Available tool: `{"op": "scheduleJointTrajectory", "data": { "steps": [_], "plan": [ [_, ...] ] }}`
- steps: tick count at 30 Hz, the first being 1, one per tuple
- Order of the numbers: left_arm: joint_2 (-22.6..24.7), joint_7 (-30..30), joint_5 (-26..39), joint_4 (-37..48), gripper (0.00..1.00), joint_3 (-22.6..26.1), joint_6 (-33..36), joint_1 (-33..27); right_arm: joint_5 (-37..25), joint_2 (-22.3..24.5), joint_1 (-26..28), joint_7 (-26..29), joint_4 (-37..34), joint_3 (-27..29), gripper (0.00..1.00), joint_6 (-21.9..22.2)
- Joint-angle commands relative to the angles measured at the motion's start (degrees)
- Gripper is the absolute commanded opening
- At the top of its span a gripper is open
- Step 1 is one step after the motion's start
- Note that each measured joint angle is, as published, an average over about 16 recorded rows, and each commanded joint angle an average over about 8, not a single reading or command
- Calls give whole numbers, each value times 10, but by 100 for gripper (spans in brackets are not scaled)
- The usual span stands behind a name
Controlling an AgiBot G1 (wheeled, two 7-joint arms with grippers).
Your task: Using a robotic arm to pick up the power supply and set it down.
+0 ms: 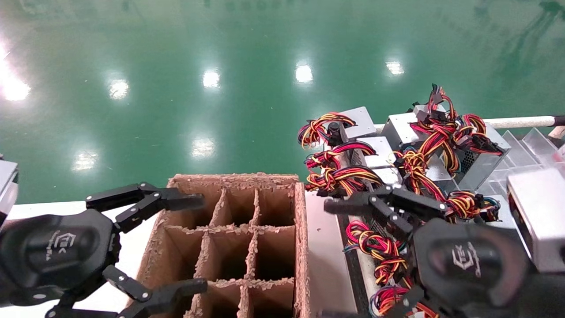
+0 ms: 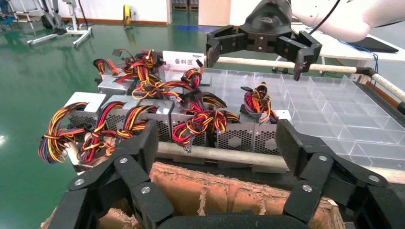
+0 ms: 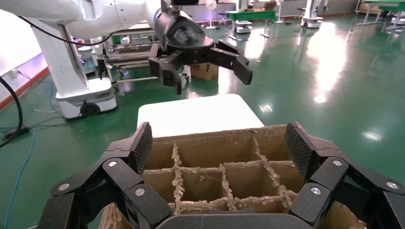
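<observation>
While both black linkage-finger grippers hang with their jaws spread wide and holding nothing, the silver-grey metal power supplies with red, yellow and black wire bundles [image 1: 375, 163] lie crowded together on the robot's right, beyond and beside the brown cardboard box with its grid of dividers [image 1: 234, 229]. The right gripper [image 1: 353, 260] is plainly the nearer one: in the head view it hovers directly over the near end of the pile, its upper finger crossing a wire bundle, while the left gripper [image 1: 194, 245] hovers over the carton's left edge, well apart from any unit.

From the left wrist view, the nearest row of power supplies [image 2: 191, 129] stands with perforated vent faces toward the carton, side by side along a pale rail [image 2: 215, 155], with the right gripper [image 2: 255, 57] above and behind them. Behind the row sits a clear plastic compartment tray [image 2: 334, 109], which looks empty.

My judgement is that the pick falls to the right arm, which needs to descend onto one box and straddle its short width, keeping clear of the loose wires. The carton cells lie toward the robot's left of that gripper, so the carry would run sideways across the cardboard wall.
</observation>
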Motion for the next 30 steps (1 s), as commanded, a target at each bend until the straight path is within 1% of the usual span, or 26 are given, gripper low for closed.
{"op": "scheduleJointTrajectory", "data": {
  "steps": [1,25,27,30],
  "plan": [
    [0,0,0,0,100,0,0,0,-1,1,-14,6,16,15,100,0],
    [0,0,0,0,99,0,0,0,-1,1,-1,1,1,1,100,1],
    [0,0,0,0,92,0,0,0,0,1,0,1,1,1,100,1],
    [0,0,0,0,72,0,0,0,0,0,0,1,0,0,100,1]
  ]
}}
